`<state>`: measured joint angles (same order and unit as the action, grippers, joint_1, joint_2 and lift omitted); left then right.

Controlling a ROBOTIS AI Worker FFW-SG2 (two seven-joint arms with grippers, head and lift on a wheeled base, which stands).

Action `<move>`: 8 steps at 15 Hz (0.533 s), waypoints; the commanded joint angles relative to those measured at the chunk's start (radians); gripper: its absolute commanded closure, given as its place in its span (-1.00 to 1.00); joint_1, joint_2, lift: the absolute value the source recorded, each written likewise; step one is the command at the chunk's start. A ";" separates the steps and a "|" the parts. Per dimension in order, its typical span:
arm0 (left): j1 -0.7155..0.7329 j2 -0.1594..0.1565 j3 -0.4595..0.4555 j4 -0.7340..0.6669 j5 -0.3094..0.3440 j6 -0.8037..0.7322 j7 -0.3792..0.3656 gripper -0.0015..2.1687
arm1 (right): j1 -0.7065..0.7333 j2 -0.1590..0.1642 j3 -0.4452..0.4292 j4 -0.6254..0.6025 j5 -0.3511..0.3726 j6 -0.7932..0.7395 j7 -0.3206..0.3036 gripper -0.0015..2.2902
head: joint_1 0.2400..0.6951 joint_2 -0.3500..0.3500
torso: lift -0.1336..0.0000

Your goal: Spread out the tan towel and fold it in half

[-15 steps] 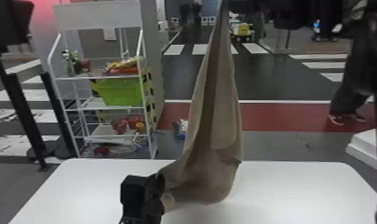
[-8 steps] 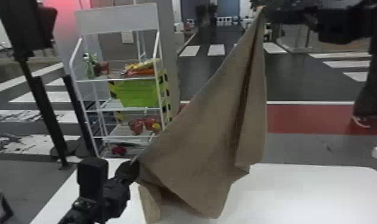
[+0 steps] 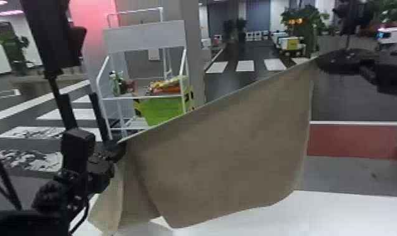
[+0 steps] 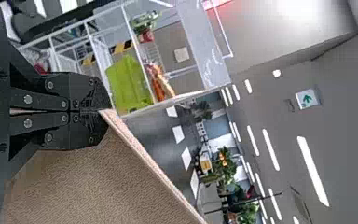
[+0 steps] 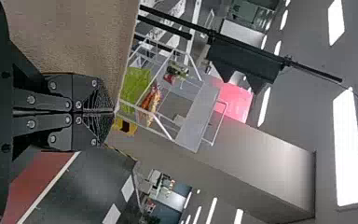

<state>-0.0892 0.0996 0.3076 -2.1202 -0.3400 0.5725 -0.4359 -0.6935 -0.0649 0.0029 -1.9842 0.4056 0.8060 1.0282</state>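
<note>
Between the two arms the tan towel (image 3: 226,150) hangs spread, its top edge slanting up to the right. At its upper left corner is my left gripper (image 3: 121,146); at the higher right corner is my right gripper (image 3: 317,61). In the left wrist view the left gripper (image 4: 100,111) is shut on a corner of the towel (image 4: 84,186). The right gripper (image 5: 112,112) is likewise shut on the other corner, with the towel (image 5: 70,37) stretching away from it. A narrow fold of cloth hangs below the left gripper.
The white table (image 3: 254,222) lies under the towel's lower edge. Behind it on the left stands a white wire shelf (image 3: 144,37) with a green bin (image 3: 160,109). A black stand (image 3: 53,88) rises at the far left.
The towel has gone from a narrow hanging drape to a wide spread sheet. My left gripper has risen and my right gripper has moved right, farther from it. The head view has shifted.
</note>
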 commanded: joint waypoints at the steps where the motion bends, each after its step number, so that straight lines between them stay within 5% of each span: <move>1: -0.060 -0.003 -0.021 0.065 -0.085 -0.006 -0.006 0.26 | 0.014 -0.007 -0.024 0.102 0.015 -0.138 0.003 0.31 | -0.78 0.65 | -1.00; 4: -0.020 -0.003 -0.015 0.060 -0.102 -0.070 -0.018 0.26 | 0.032 -0.024 -0.080 0.160 0.027 -0.230 0.006 0.31 | -0.73 0.60 | -1.00; 8: 0.172 -0.011 0.027 -0.083 -0.074 -0.150 -0.096 0.26 | 0.261 -0.133 -0.138 0.027 -0.062 -0.300 0.053 0.31 | -0.48 0.48 | -1.00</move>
<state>0.0165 0.0920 0.3190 -2.1543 -0.4263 0.4444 -0.5187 -0.5232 -0.1627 -0.1157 -1.8966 0.3749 0.5395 1.0789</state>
